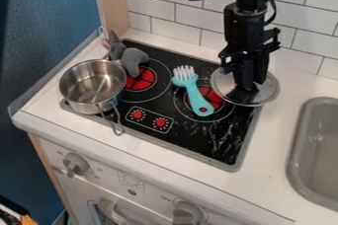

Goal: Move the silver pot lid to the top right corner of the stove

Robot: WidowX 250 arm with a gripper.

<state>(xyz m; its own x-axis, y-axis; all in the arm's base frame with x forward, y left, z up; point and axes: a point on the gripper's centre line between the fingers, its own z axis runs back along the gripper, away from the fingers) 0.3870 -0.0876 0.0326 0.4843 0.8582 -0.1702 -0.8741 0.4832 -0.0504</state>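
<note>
Over the right side of the black stove top, the black gripper points down at the middle of the silver pot lid. It hides the lid's centre, where a handle would be. The round lid overlaps the back right part of the stove, its right side extending past the stove's edge over the white counter. Whether the lid rests on the surface or hangs just above it, I cannot tell.
A turquoise brush lies across the right burner, close to the lid's left. The silver pot stands at the stove's left edge, with a grey plush toy behind it. Tiled wall bounds the back; a grey sink is at right.
</note>
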